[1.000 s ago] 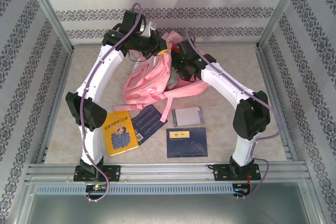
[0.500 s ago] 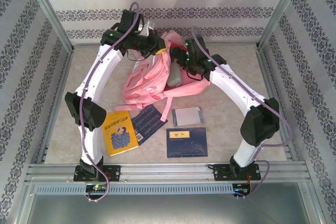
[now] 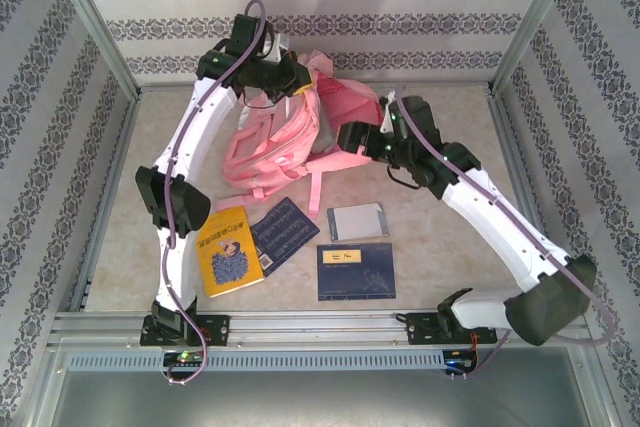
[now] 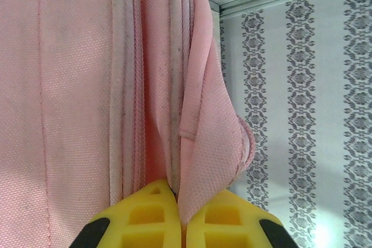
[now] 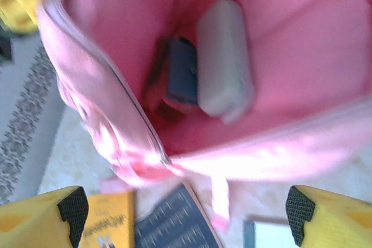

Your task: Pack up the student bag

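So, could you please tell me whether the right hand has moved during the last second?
Yes. The right hand has drawn back rightward from the mouth of the student bag, judged against the grey notebook, which has stayed put.

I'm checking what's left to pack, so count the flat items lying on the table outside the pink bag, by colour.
Yellow book: 1
Dark blue books: 2
Grey pad: 1
Total: 4

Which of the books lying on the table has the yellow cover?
The yellow book, leftmost of the four; the other three are dark blue or grey.
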Tool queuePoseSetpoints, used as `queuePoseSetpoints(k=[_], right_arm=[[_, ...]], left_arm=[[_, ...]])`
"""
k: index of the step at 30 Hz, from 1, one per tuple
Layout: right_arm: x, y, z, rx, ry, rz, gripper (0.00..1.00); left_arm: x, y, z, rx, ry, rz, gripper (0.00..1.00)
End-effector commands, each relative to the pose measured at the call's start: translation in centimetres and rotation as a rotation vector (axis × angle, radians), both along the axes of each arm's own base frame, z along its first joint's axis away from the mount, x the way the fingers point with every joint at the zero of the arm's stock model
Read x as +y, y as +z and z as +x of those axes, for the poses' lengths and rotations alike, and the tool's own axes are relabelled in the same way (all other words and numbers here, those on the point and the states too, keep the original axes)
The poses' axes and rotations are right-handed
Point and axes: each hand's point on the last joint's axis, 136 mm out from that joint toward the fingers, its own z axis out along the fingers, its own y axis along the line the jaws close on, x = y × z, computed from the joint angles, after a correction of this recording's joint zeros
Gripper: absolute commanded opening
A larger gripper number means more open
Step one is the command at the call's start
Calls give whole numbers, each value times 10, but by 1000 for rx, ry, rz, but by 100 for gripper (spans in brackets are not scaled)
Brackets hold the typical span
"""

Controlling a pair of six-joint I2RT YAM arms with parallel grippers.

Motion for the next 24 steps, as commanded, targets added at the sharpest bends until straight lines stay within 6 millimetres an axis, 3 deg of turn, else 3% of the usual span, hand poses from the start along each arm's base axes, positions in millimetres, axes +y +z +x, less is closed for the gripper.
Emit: queuePoseSetpoints(k=[1, 5, 8, 10, 12, 17, 22, 24], right_arm=[[-12, -28, -23, 57, 14, -52, 88], [-21, -49, -42, 111, 21, -75, 87], [-24, -56, -50, 133, 34, -93, 87], [-23, -56, -53, 136, 55, -103, 87], [-22, -56, -55, 142, 79, -113, 87], [-1, -57, -60, 146, 170, -120, 86], [49, -60, -70, 161, 349, -82, 86], [71, -63, -74, 186, 413, -64, 85]], left_arm=[[9, 10, 19, -117, 20, 55, 0], [-3, -12, 28, -87, 6, 60, 5], [-16, -17, 30, -82, -11, 49, 22], [-18, -12, 28, -88, -11, 41, 37], [-14, 0, 24, -114, -5, 52, 45], [21, 32, -2, -172, 70, 188, 55], [71, 50, -52, -197, 204, 318, 57], [95, 44, -79, -165, 269, 317, 58]])
